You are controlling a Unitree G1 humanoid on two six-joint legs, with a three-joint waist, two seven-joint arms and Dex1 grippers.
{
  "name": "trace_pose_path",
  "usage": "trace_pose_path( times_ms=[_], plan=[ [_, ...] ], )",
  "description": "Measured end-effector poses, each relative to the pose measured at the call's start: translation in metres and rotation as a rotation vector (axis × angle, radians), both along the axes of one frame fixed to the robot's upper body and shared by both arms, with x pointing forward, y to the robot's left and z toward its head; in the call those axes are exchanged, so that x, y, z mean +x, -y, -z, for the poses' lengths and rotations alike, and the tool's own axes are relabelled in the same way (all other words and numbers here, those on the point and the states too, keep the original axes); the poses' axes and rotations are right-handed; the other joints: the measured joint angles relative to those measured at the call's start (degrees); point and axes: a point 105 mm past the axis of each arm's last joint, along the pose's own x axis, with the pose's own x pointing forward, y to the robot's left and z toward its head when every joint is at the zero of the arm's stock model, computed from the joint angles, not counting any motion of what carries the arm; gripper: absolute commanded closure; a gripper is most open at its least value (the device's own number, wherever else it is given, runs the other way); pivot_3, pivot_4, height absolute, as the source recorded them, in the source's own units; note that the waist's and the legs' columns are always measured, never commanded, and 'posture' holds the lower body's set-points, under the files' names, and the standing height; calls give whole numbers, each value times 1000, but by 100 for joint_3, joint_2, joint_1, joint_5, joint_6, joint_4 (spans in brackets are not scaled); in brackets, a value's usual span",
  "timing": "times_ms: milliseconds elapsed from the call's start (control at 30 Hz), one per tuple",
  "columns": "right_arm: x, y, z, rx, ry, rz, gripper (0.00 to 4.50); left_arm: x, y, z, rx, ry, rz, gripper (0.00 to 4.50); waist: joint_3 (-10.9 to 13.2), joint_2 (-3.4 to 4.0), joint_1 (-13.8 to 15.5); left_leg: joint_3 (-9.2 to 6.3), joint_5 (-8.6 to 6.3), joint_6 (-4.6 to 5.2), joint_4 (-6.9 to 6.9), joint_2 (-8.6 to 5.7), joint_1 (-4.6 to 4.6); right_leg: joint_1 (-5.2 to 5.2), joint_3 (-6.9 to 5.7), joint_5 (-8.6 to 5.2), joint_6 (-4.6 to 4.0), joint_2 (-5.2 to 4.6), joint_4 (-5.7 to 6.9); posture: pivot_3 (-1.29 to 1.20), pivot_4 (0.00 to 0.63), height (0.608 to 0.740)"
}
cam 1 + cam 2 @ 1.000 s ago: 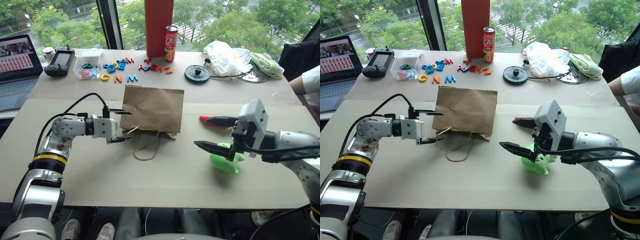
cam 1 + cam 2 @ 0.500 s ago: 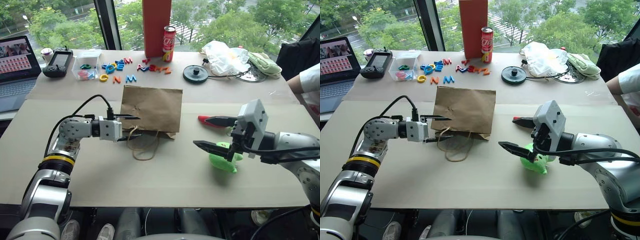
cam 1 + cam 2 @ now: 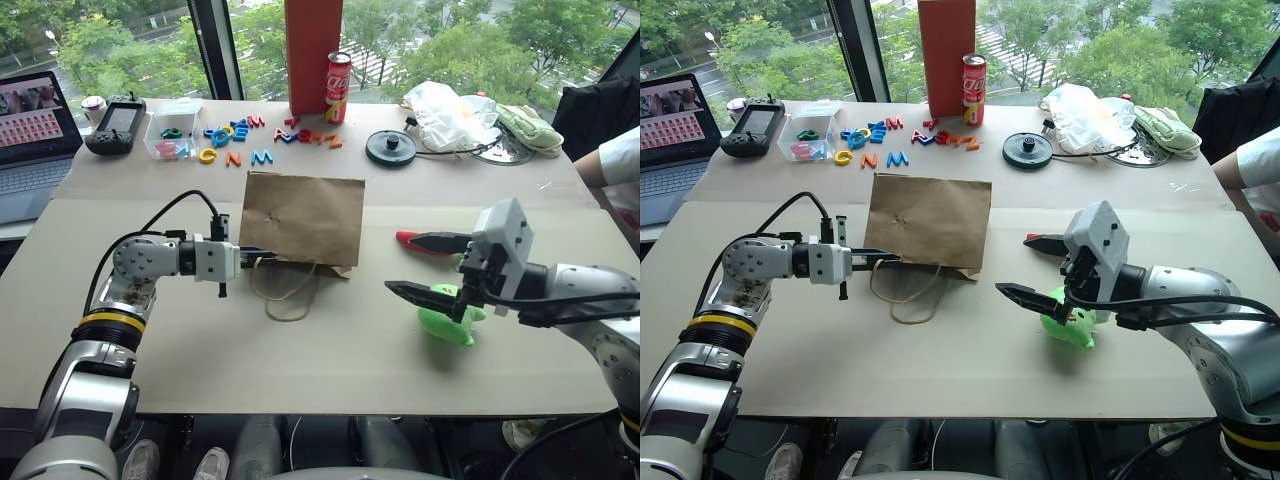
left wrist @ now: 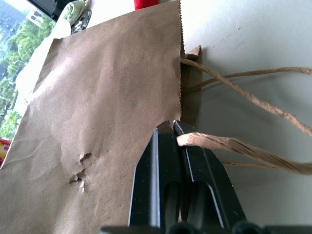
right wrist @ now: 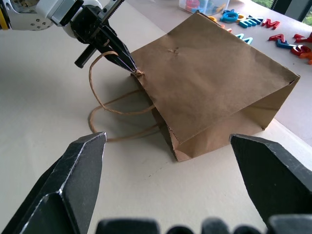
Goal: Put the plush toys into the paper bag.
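The left end effector point(image 3: 243, 253) is pinching the bag point(image 3: 303, 217) rim and should be lifting gently so the paper mouth opens, while the right end effector point(image 3: 422, 268) is gaping above the green toy point(image 3: 447, 327).

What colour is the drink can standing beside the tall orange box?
Red with white lettering; the can shows best in the left eye view.

Coca-Cola script on red can point(image 3: 339, 86)

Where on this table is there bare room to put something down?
The near strip of the table, in front of the paper bag and green toy, is bare, as is the left side between the laptop and left gripper. The far edge, with letters, can and plastic bag, is crowded.
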Motion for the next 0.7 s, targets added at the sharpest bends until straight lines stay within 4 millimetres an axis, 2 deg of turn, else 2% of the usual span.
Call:
trace_pose_path(
  times_ms=[133,300,367,433,533,700],
  plan=[
    [3,1,3,-4,-8,15,0,4,5,-22,-122,-54,-30,4419,0,0,-5,-1,0,0,4,0,-1,-1,0,0,0,1,3,0,150,739],
    [4,-5,13,-17,-33,7,0,14,9,-69,-363,-173,-96,4419,0,0,-18,-8,0,0,11,1,-2,2,0,-1,2,5,7,0,150,739],
    [7,-8,16,-11,-36,10,0,17,8,-82,-441,-215,-120,4419,0,0,-26,-11,0,0,15,1,-2,3,2,-1,2,7,9,0,150,739],
    [9,-11,17,-6,-38,14,0,17,10,-86,-471,-249,-128,4419,0,0,-47,-11,0,0,16,3,-1,4,3,-1,2,10,10,0,150,739],
    [14,-23,19,24,-44,12,718,16,16,-86,-481,-281,-131,4500,0,0,-69,-12,0,0,16,3,-2,2,4,-1,1,13,14,0,150,739],
    [30,-43,14,102,-36,56,2491,13,19,-86,-481,-300,-130,4500,0,1,-101,-10,0,0,19,4,-2,1,9,0,1,15,17,0,150,739]
  ],
)
